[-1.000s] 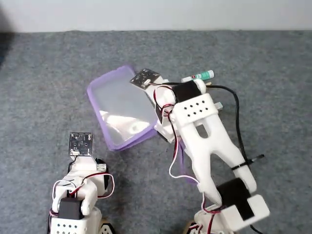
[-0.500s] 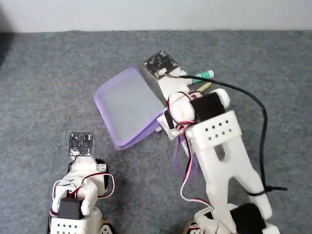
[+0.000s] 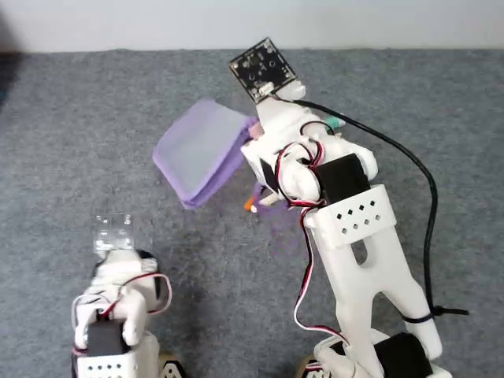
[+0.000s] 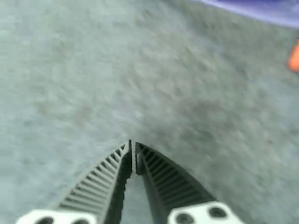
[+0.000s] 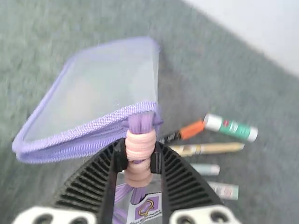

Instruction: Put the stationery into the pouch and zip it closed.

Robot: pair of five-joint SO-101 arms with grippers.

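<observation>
pouch | purple-edged, translucent, tilted | one end clamped between right fingers

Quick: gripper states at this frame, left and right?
Left gripper: closed, empty.
Right gripper: closed on the pull tab of the pouch.

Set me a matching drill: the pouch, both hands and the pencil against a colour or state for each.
1 pouch
2 left hand
3 right hand
4 pencil

A shut on nothing
B tan, lying flat
C purple with a clear panel
D clamped on the pouch

Pairs: 1-C; 2-A; 3-D; 4-B
</observation>
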